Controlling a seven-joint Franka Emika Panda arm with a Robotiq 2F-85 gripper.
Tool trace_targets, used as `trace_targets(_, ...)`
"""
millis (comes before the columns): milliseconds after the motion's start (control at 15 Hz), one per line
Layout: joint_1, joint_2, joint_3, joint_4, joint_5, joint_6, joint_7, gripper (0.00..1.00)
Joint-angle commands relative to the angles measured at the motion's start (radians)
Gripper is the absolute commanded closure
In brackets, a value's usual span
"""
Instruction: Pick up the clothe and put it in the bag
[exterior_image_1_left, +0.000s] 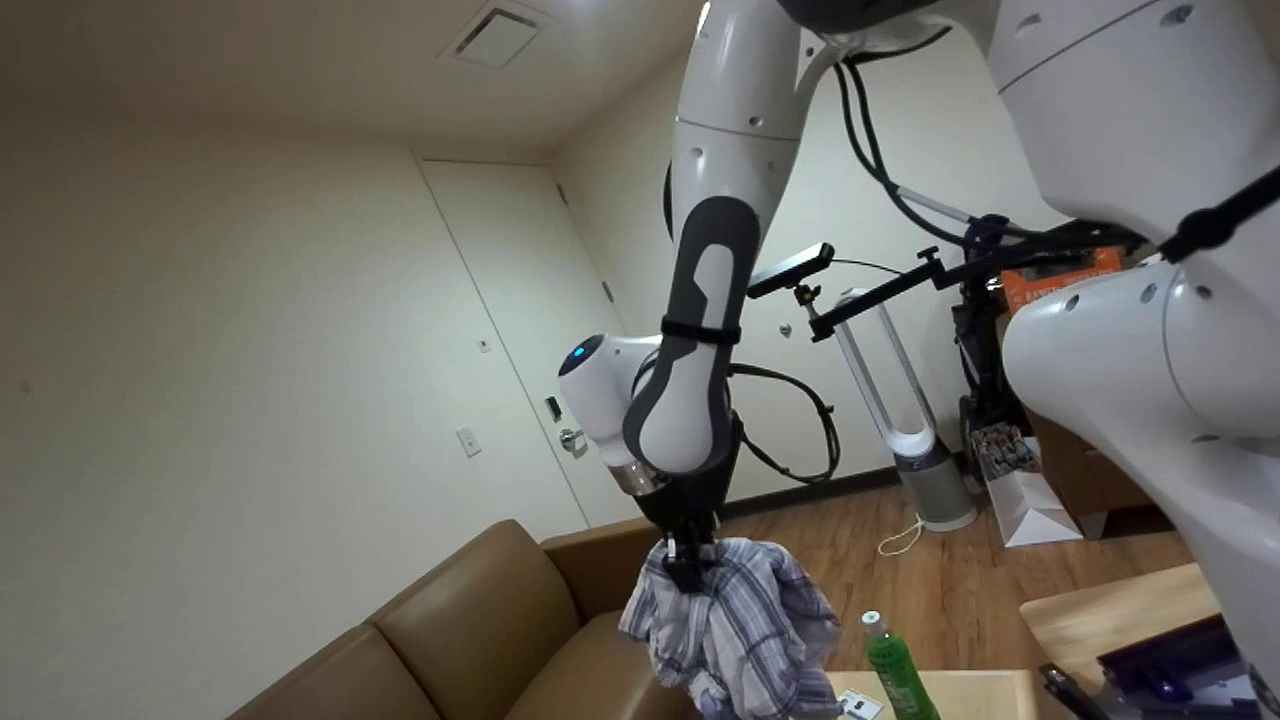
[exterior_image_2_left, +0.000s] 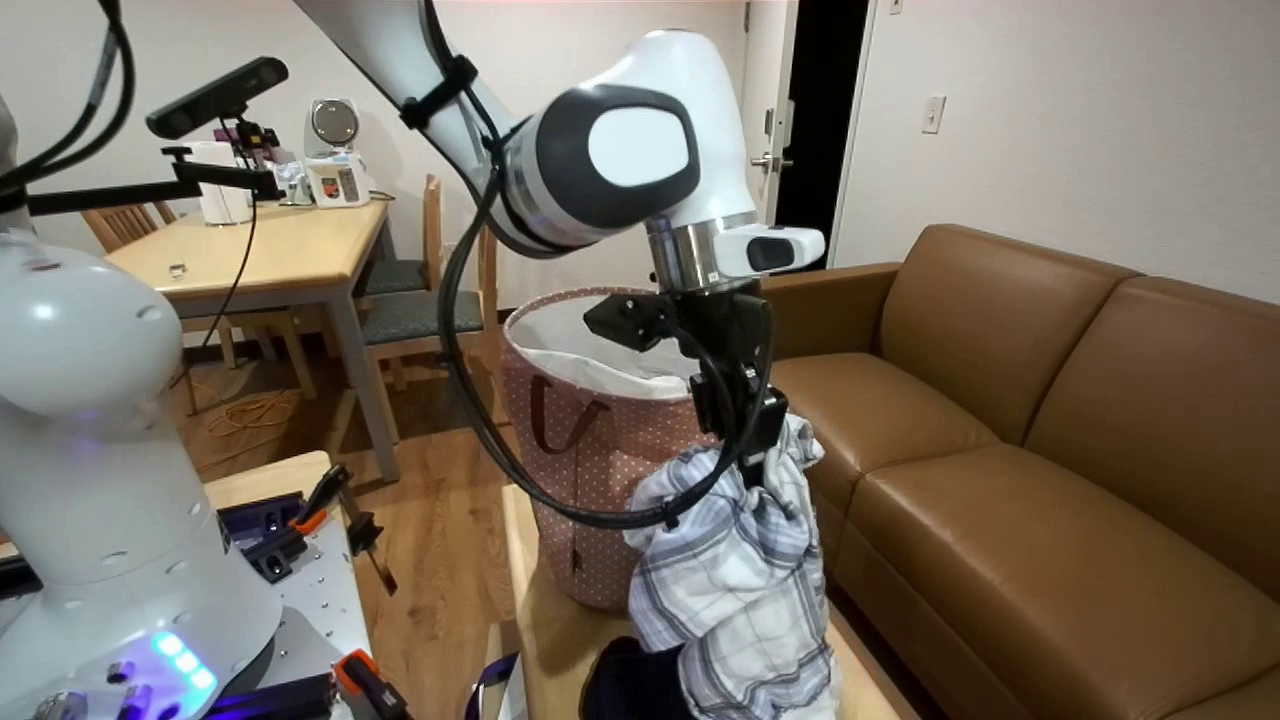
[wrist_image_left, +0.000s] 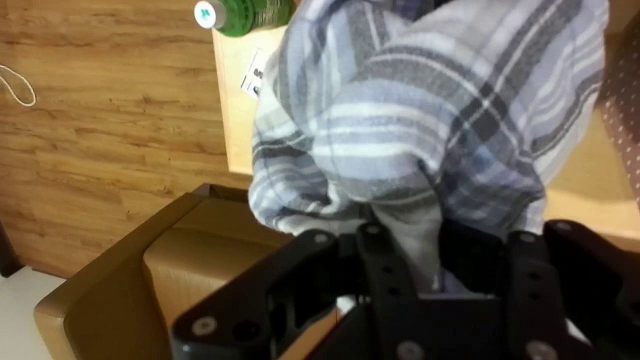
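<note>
The plaid cloth, white with blue and grey stripes, hangs bunched from my gripper in both exterior views (exterior_image_1_left: 745, 630) (exterior_image_2_left: 735, 580). My gripper (exterior_image_1_left: 688, 572) points down and is shut on the upper part of the cloth; it also shows in an exterior view (exterior_image_2_left: 757, 462). In the wrist view the cloth (wrist_image_left: 400, 115) bulges out beyond the fingers (wrist_image_left: 422, 240), with a fold between them. The fingertips are partly hidden by cloth. The bag, a tall dusty-pink dotted one with white lining (exterior_image_2_left: 610, 450), stands open beside the cloth; its edge shows in the wrist view (wrist_image_left: 627, 125).
A low wooden table (exterior_image_2_left: 560, 650) carries the bag. A dark item (exterior_image_2_left: 635, 680) lies by the cloth's lower end. A green bottle (exterior_image_1_left: 898, 668) and a small printed card (exterior_image_1_left: 860, 704) are on the tabletop. A brown sofa (exterior_image_2_left: 1000, 500) runs alongside. A loop of cable hangs by the gripper.
</note>
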Motion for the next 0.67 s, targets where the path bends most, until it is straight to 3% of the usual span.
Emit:
trace_targets(0, -0.128, -0.155, 0.214, 0.043, -0.052, -0.260, -0.051, 0.93)
trace_targets(133, -0.192, -0.243, 0.345, 0.039, -0.129, -0.387, 0.019, 0.93)
trace_targets(200, -0.307, -0.105, 0.416, 0.043, -0.009, -0.270, -0.047, 0.89)
trace_targets(267, -0.343, -0.142, 0.477, 0.045, -0.026, -0.313, -0.042, 0.89)
trace_targets(467, -0.366, -0.191, 0.507, 0.041, -0.034, -0.339, -0.045, 0.93)
trace_targets(533, -0.392, -0.210, 0.539, 0.051, -0.009, -0.361, -0.069, 0.93)
trace_targets(600, -0.451, -0.243, 0.614, 0.052, -0.017, -0.386, -0.056, 0.93)
